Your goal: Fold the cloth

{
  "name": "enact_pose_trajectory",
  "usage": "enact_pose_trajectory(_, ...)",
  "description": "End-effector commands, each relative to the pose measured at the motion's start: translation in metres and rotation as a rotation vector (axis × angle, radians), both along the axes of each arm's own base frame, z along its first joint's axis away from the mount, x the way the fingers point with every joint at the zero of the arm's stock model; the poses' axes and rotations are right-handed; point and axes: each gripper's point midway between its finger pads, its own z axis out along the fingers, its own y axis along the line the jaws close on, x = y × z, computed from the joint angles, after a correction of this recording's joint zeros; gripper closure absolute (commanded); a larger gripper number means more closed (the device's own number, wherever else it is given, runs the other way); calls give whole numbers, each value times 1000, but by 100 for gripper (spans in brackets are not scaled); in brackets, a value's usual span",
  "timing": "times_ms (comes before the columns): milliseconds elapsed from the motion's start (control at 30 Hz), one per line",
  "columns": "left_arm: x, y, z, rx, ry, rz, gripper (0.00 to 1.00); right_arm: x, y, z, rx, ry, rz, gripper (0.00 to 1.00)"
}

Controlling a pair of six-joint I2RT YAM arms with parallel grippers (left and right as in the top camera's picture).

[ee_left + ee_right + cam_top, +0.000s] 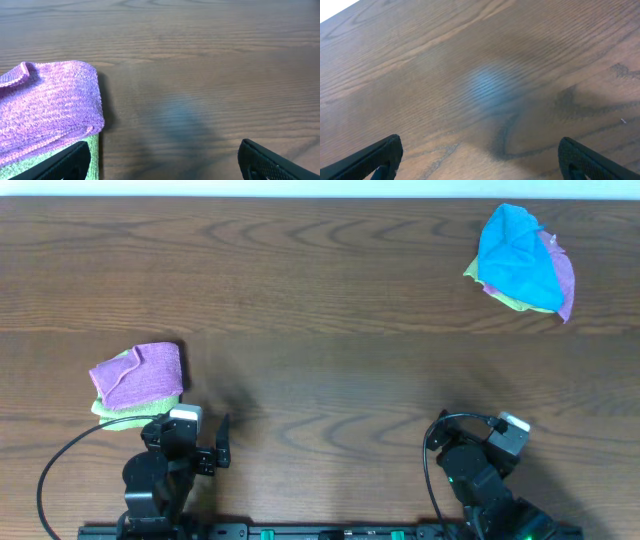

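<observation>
On the bench (320,310), left side, I see the cloth (140,373) folded atop a green cloth (104,410); left pincer (165,167) and right pincer (480,162) released, empty. Fold looks done; far pile (520,260) is crumpled.

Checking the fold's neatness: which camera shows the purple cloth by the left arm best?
Overhead: the whole folded purple cloth shows, lying on a green cloth. The left wrist view is closer but crops it. The right wrist view shows none of it.
</observation>
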Motion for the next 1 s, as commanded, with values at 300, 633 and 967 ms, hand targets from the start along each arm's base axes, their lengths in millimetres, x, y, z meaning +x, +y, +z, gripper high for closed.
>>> enact_pose_trajectory(300,0,2,-6,20,7,7,5,0,-3,0,-3,-6,-17,1)
enact_pose_trajectory(633,0,2,-6,20,7,7,5,0,-3,0,-3,-6,-17,1)
enact_pose_trajectory(967,0,2,-6,20,7,7,5,-1,-9,-5,35,22,-53,1)
